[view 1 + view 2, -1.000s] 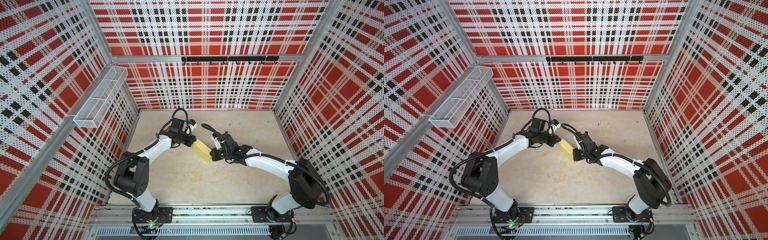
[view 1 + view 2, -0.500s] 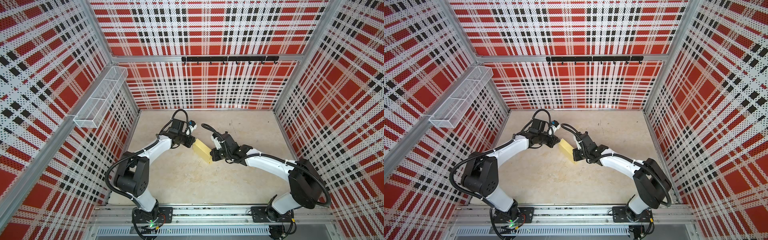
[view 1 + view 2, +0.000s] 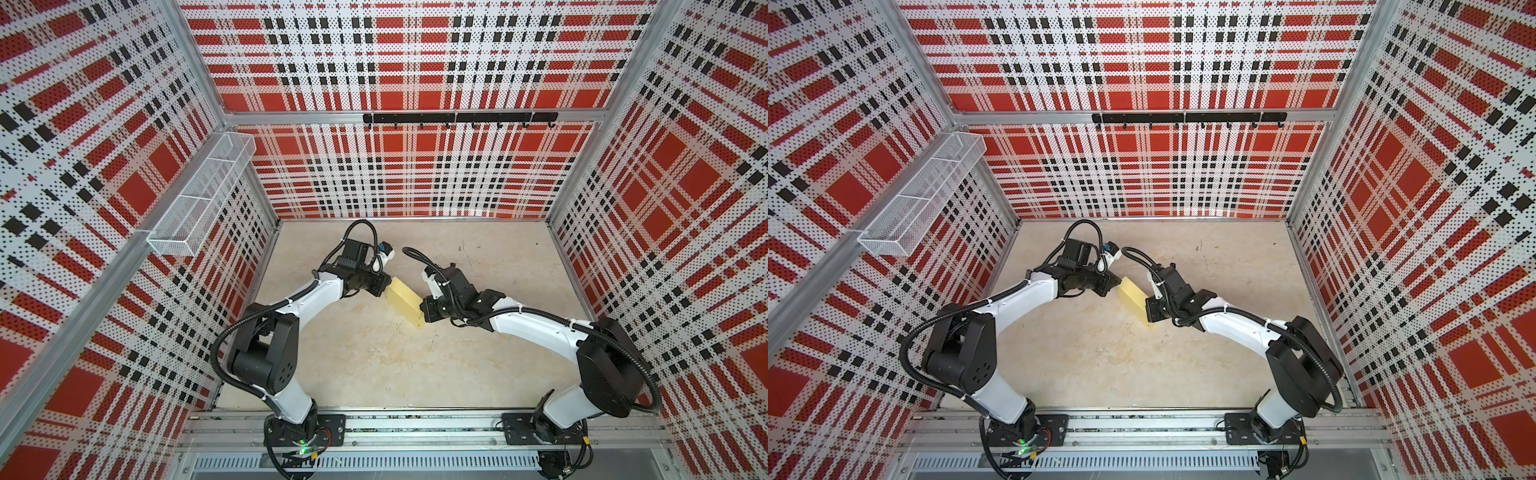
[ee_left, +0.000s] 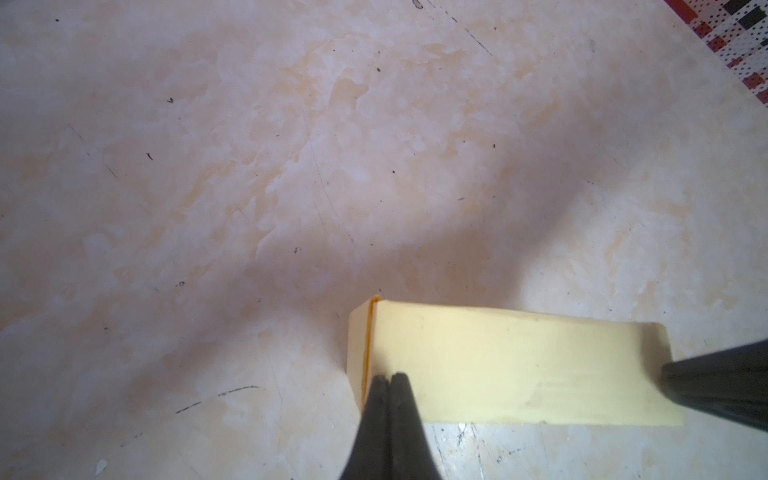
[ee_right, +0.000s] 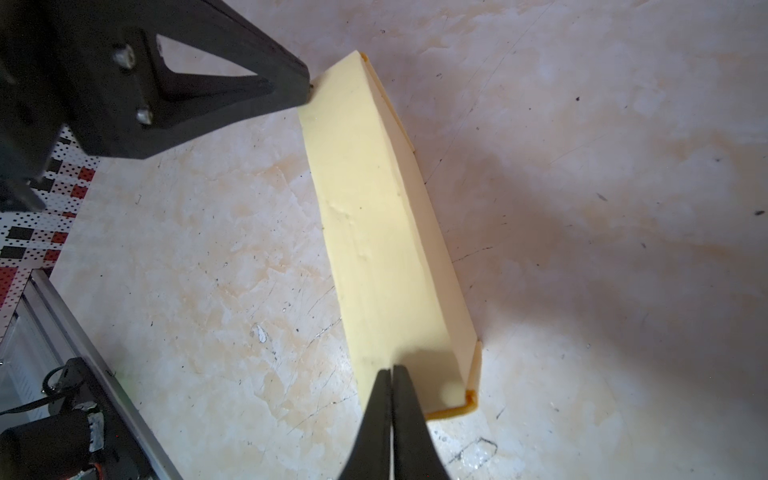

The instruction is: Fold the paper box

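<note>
Paper box (image 3: 404, 300), likely light and flimsy; left gripper (image 4: 389, 379) and right gripper (image 5: 391, 370), both closed empty, tips at its opposite ends; pinch edges gently

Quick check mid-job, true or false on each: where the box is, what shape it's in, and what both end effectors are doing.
1. The left end effector and the right end effector are both shut. True.
2. The paper box lies between the two end effectors. True.
3. The paper box sits in the wire basket. False: it rests on the table; the wire basket hangs on the side wall.
4. The paper box is a flat, unfolded sheet. False: it is folded up into a long box shape.
</note>
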You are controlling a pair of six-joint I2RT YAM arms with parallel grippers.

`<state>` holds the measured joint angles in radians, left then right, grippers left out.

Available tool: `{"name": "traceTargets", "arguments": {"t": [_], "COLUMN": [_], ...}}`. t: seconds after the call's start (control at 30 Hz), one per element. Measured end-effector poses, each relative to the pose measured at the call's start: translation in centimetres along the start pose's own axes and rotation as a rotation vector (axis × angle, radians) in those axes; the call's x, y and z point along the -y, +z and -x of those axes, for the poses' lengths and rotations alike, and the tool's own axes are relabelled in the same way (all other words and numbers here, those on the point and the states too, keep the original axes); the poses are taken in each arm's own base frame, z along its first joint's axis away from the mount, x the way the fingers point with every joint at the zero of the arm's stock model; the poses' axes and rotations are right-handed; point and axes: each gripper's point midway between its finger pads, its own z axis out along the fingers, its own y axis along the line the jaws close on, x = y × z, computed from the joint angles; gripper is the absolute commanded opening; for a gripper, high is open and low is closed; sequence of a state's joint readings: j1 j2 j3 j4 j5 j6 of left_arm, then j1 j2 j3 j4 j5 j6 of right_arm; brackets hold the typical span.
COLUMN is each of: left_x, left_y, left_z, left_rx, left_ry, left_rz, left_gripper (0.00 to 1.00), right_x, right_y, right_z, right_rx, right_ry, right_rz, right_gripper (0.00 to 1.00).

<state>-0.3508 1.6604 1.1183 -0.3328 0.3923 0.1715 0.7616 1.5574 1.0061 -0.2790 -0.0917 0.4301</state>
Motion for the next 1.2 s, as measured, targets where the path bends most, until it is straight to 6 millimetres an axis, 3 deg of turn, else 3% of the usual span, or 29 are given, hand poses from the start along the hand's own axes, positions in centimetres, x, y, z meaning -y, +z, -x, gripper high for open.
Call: {"name": "traceTargets", "arguments": {"t": [0.13, 0.37, 0.6, 0.77, 0.97, 1.2], "left_x": [0.0, 0.2, 0.2, 0.1, -3.2, -7.0], "left_y": [0.1, 0.0, -0.7, -2.8, -6.5, -6.9], "left_z": [0.1, 0.2, 0.3, 1.9, 3.2, -0.9], "left_rx": [0.006, 0.009, 0.003, 0.045, 0.151, 0.147], "left_ry": [0.009, 0.009, -0.026, -0.041, -0.098, -0.196], "left_rz": [0.002, 0.000, 0.011, 0.017, 0.086, 0.154], "left_gripper": [0.00, 0.01, 0.20, 0.23, 0.40, 0.58], "right_x": [0.1, 0.7, 0.9, 0.6, -0.2, -0.8], "right_y": [0.0, -0.8, -1.2, -0.9, 0.0, 2.1], "right_z": [0.2, 0.5, 2.1, 2.9, 4.1, 4.9], "right_rx": [0.005, -0.015, -0.040, -0.060, -0.086, -0.153], "right_ry": [-0.003, -0.028, -0.075, -0.113, -0.190, -0.265], "right_rz": [-0.007, -0.066, -0.132, -0.148, -0.138, -0.127], "right_gripper": [0.12, 0.29, 0.52, 0.65, 0.74, 0.78]}}
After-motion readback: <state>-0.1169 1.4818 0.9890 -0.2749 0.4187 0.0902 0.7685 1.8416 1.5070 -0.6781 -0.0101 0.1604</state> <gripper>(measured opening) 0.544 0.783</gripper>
